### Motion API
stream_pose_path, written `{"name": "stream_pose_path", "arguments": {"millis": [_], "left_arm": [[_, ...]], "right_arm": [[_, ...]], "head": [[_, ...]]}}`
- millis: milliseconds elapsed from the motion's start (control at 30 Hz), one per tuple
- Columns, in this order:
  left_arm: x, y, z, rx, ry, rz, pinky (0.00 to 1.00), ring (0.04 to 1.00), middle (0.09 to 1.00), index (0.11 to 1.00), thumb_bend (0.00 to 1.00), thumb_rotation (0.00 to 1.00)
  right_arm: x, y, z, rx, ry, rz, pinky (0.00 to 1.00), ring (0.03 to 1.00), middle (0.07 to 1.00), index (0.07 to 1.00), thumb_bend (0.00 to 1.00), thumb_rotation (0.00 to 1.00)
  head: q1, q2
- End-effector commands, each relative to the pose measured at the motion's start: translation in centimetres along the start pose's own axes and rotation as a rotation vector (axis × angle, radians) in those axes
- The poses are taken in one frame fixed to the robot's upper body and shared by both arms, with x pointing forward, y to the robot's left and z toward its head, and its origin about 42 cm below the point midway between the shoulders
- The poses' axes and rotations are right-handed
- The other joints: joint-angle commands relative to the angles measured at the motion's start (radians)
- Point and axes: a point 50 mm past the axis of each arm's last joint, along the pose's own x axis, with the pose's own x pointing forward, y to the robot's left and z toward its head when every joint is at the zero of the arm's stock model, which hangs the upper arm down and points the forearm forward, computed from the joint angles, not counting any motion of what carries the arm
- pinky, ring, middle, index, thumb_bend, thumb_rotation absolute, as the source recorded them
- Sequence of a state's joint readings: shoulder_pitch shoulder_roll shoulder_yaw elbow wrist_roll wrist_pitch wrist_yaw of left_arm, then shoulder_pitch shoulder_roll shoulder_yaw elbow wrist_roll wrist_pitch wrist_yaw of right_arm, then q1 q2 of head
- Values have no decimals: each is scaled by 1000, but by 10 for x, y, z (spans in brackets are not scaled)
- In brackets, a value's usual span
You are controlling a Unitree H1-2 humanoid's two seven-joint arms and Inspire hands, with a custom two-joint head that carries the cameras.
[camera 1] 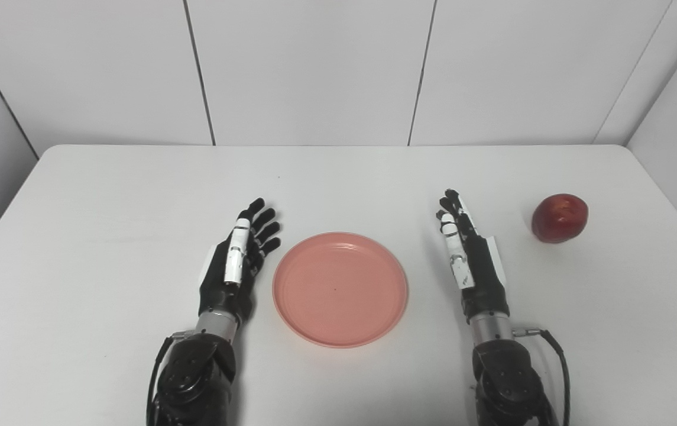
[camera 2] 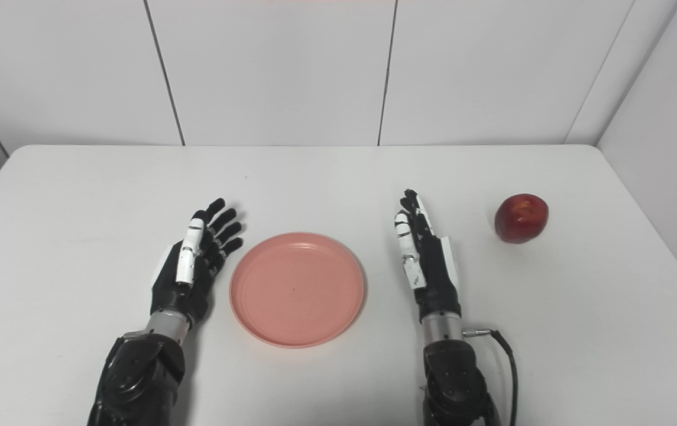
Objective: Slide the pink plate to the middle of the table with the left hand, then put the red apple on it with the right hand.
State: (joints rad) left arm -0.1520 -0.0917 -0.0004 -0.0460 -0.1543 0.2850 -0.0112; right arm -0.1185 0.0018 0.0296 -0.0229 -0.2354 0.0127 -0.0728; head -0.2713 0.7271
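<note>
A round pink plate [camera 1: 340, 288] lies flat on the white table, near the middle and toward the front, with nothing on it. Just left of it rests my left hand [camera 1: 238, 259], open, fingers spread and pointing away, a small gap from the plate's rim. My right hand [camera 1: 468, 254] stands open on its edge to the right of the plate, fingers straight and holding nothing. The red apple [camera 1: 559, 218] sits upright on the table further right, well apart from that hand.
The white table [camera 1: 107, 195] runs to a back edge under grey wall panels, with side walls close on both sides. A black cable [camera 1: 557, 349] trails from the right wrist.
</note>
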Motion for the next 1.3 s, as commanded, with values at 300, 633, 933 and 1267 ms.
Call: {"name": "stream_pose_path", "arguments": {"millis": [300, 633, 933, 1267], "left_arm": [[4, 14, -4, -38, -16, 19, 879, 887, 893, 876, 353, 1000], [5, 31, -9, -77, -28, 22, 893, 885, 894, 876, 350, 1000], [8, 42, -11, -83, -22, 32, 884, 878, 883, 866, 352, 1000], [11, 50, -15, -100, -15, 40, 885, 879, 883, 864, 339, 1000]], "right_arm": [[20, -30, 62, -223, -176, -96, 852, 909, 924, 924, 596, 1000], [23, -53, 97, -354, -233, -207, 793, 863, 893, 910, 820, 824], [27, -80, 125, -446, -283, -279, 773, 853, 887, 928, 853, 531], [24, -123, 127, -573, -234, -386, 778, 851, 874, 899, 926, 467]], "head": [[-86, -10], [-166, -25], [-236, -44], [-257, -55]]}}
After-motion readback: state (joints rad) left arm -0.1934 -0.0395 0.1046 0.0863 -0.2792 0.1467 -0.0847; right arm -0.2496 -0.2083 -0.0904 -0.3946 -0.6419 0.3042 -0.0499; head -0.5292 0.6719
